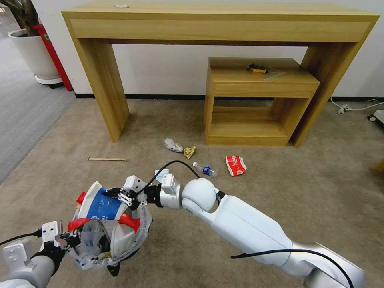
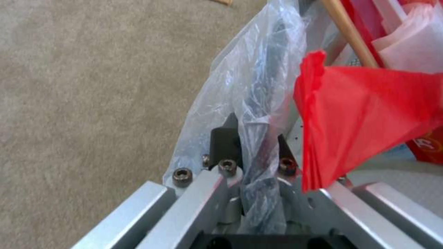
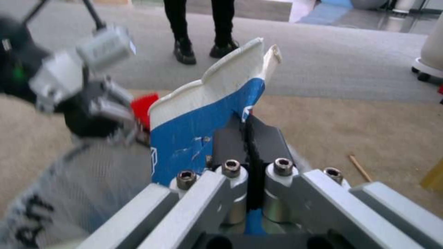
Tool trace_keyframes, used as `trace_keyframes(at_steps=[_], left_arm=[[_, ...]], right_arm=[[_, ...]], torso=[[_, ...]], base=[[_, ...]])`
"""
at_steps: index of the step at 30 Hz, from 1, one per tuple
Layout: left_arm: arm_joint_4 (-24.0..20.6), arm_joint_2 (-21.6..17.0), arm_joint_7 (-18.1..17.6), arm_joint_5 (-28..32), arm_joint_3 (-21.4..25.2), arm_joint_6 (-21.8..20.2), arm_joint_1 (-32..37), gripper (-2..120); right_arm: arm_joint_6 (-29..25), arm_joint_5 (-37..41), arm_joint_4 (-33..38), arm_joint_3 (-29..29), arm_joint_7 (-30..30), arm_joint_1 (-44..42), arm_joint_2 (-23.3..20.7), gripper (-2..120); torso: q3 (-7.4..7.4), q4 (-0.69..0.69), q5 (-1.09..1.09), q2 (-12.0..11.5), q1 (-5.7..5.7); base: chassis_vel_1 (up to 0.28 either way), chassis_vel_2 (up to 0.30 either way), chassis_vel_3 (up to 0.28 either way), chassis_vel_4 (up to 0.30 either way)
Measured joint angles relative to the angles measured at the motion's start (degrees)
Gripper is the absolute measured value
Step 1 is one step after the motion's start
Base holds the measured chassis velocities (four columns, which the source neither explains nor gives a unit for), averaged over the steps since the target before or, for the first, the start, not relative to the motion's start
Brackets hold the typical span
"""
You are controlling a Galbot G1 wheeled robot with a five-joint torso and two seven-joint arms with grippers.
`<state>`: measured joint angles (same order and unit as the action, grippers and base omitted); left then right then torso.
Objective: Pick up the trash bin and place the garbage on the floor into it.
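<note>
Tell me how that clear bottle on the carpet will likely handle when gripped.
The clear bottle lies on its side on the floor, so it may roll if nudged. It looks like thin plastic, probably light, and may dent or slip between the pads. The right gripper holds the paper cup.

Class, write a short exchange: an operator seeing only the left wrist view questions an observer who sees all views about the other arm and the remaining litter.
Operator: My left hand pinches the trash bin rim. Right hand?
Observer: The right hand is shut on the blue-white paper cup, at the bin's mouth.
Operator: Litter left?
Observer: A clear bottle, red-white carton and wooden stick lie on the floor.
</note>
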<state>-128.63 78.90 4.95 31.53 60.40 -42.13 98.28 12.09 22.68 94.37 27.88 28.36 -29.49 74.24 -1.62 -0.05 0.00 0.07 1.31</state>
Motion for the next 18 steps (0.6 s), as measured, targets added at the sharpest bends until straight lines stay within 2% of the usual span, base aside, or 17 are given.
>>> trace_keyframes(at_steps=[6, 9, 10, 13, 14, 16, 18], left_arm=[[-0.1, -0.2, -0.2, 0.2, -0.2, 0.0, 0.0, 0], [-0.3, -0.2, -0.2, 0.2, -0.1, 0.0, 0.4, 0], [-0.3, -0.2, -0.2, 0.2, -0.1, 0.0, 0.4, 0], [-0.1, -0.5, -0.1, 0.6, 0.6, 0.0, 0.5, 0], [-0.1, -0.5, -0.1, 0.6, 0.6, 0.0, 0.5, 0], [0.4, -0.6, -0.2, 0.8, 0.8, 0.0, 0.4, 0], [0.5, -0.6, -0.2, 0.8, 0.8, 0.0, 0.3, 0]], right_arm=[[-1.1, -3.1, -1.9, 1.6, -0.1, -0.8, -0.2, 2], [-1.7, -4.8, -2.8, 2.1, -1.1, -1.3, -0.1, 14], [-1.7, -4.8, -2.8, 2.1, -1.1, -1.3, -0.1, 14], [-1.4, -3.8, -0.5, 2.1, -2.2, -1.5, -1.0, 28], [-1.4, -3.8, -0.5, 2.1, -2.2, -1.5, -1.0, 28], [-0.9, -2.5, 1.4, 1.8, -3.3, -1.5, -1.9, 38], [-0.7, -2.1, 2.1, 1.6, -3.6, -1.5, -2.1, 41]], torso=[[0.0, 0.01, 0.0, 0.0, 0.0], [0.0, 0.0, 0.0, 0.0, 0.0], [0.0, 0.0, 0.0, 0.0, 0.0], [0.0, 0.0, 0.01, 0.0, 0.0], [0.0, 0.0, 0.01, 0.0, 0.0], [0.0, 0.0, 0.0, 0.0, 0.0], [0.0, 0.0, 0.01, 0.0, 0.0]], base=[[0.0, 0.0, 0.0, 0.0], [0.0, 0.0, 0.0, 0.0], [0.0, 0.0, 0.0, 0.0], [0.0, 0.0, 0.0, 0.0], [0.0, 0.0, 0.0, 0.0], [0.0, 0.0, 0.0, 0.0], [0.0, 0.0, 0.0, 0.0]])
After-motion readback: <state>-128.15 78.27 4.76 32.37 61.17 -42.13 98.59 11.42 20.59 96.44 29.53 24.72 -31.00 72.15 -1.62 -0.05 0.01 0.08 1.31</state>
